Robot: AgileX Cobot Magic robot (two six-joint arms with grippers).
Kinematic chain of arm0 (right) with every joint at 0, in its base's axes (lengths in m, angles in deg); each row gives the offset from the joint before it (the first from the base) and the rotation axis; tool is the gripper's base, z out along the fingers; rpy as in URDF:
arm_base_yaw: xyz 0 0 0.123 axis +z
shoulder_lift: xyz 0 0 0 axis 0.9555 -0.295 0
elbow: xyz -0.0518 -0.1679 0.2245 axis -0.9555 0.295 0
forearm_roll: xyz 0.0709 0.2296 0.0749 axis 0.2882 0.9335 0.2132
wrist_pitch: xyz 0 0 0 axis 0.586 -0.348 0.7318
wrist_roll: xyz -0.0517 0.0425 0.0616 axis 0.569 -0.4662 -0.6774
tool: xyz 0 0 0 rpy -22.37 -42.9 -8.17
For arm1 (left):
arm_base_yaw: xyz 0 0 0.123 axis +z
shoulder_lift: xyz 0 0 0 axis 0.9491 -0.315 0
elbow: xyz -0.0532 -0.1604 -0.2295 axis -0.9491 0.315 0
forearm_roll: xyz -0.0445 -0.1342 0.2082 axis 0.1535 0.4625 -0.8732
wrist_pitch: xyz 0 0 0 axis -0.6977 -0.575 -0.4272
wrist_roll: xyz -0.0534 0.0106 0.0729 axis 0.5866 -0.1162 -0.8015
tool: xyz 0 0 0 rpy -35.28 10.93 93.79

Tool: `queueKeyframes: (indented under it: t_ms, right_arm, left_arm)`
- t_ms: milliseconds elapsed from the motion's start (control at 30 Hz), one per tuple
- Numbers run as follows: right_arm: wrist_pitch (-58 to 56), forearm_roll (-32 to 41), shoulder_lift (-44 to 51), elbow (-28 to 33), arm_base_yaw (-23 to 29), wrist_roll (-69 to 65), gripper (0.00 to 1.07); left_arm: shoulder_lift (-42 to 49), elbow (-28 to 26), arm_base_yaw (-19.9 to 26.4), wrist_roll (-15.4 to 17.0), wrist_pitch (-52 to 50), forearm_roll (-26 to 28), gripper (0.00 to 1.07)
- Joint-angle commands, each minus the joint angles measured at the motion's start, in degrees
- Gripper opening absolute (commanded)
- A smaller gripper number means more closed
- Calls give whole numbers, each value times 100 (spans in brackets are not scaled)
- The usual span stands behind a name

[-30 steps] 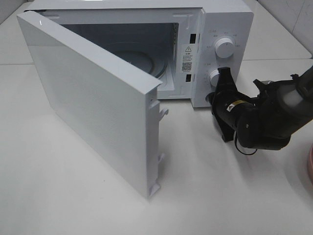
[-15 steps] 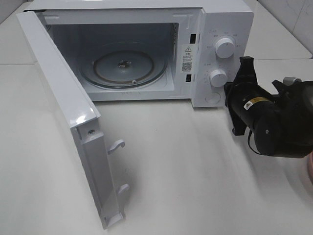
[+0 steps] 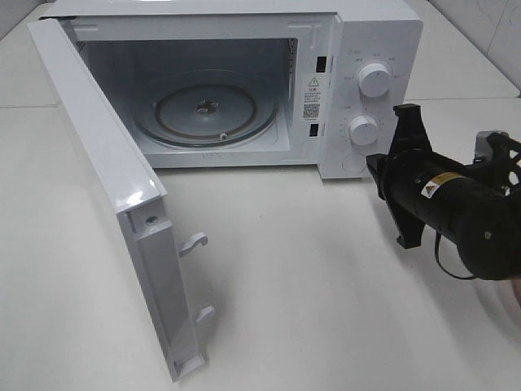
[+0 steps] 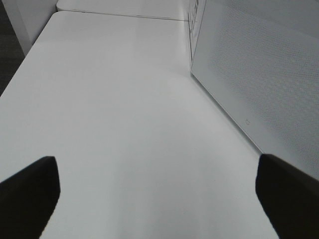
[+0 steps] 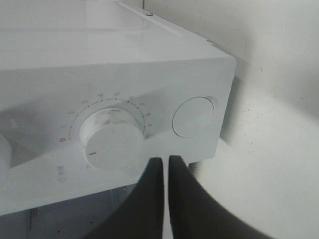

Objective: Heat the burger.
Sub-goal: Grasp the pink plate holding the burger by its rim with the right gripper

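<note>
The burger is out of view in every frame. The white microwave stands at the back with its door swung wide to the left, baring the empty glass turntable. My right gripper hovers just in front of the control panel, shut with nothing between its fingers. In the right wrist view its closed tips point at the panel between the lower knob and the round button. My left gripper is open over bare table, beside the door's outer face.
Two knobs, the upper knob and the lower knob, sit on the microwave's right panel. The door's latch hooks stick out toward the table's middle. A sliver of something pink shows at the right edge.
The microwave door has swung from half open to wide open. My right gripper has drawn back to the right, away from the control panel, still shut.
</note>
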Motion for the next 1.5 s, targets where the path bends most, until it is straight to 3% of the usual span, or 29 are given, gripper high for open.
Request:
queueKeyframes:
  t_ms: [33,167,233,333,400,800,967,1067,1233,1433,1500]
  right_arm:
    - [-567,-92,493,92,-6,670,1]
    - [-1301,-80,968,92,-6,1392,2]
    - [-1977,-69,1564,92,-17,2378,3]
    - [-2137,-74,1696,92,-17,2664,3]
    - [-2750,-74,2103,92,-17,3678,4]
    - [-4406,-92,2762,52,-17,5804,5]
    - [-5764,-172,2922,-223,-23,6881,5]
    - [-6606,-619,2939,-481,-23,7202,6]
    - [-8102,-1948,2939,-1008,-23,7076,8]
    - [-9081,-2510,2939,-1364,-69,7019,10]
    - [-9689,-2515,2939,-1564,-309,7019,12]
  left_arm:
    - [74,6,-6,74,-97,17,100]
    - [74,6,-6,74,-97,17,100]
    - [74,6,-6,74,-97,17,100]
    - [74,6,-6,74,-97,17,100]
    - [74,6,-6,74,-97,17,100]
    - [74,6,-6,74,-97,17,100]
    - [74,6,-6,74,-97,17,100]
    - [74,6,-6,74,-97,17,100]
    - [74,6,-6,74,-97,17,100]
    - [74,6,-6,74,-97,17,100]
    - [74,6,-6,74,-97,17,100]
